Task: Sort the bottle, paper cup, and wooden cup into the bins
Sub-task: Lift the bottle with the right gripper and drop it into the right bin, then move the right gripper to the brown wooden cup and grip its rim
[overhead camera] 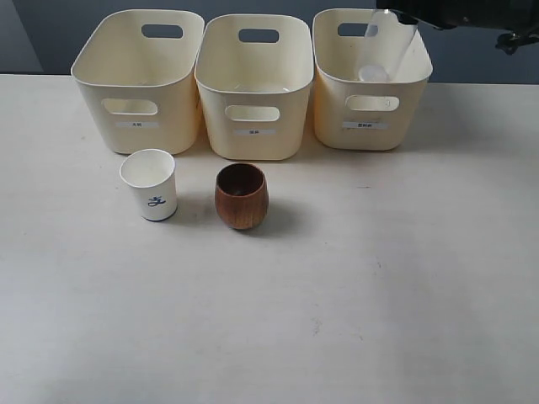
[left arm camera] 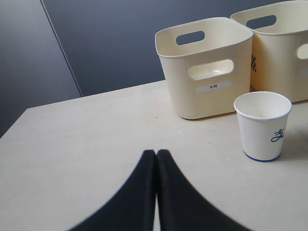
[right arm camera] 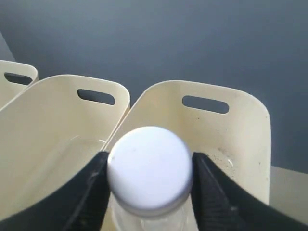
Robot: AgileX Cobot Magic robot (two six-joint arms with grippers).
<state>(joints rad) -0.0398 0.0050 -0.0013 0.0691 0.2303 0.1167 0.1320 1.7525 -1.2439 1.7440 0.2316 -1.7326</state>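
**Left gripper** (left arm camera: 156, 153), left wrist view: 2 matte black fingers (left arm camera: 130, 197), smooth and unmarked, each broad near the camera and curving inward to a narrow rounded tip.

**Right gripper** (right arm camera: 149, 161), right wrist view: 2 fingers (right arm camera: 219, 192) of the same matte black, thick-walled and widening toward the camera, with faintly lighter edges.

**Right arm** (overhead camera: 459, 12), exterior view: a black housing at the view's upper edge, with a small dark fitting (overhead camera: 515, 39) projecting at its outer end. Finer detail is too dark to tell.
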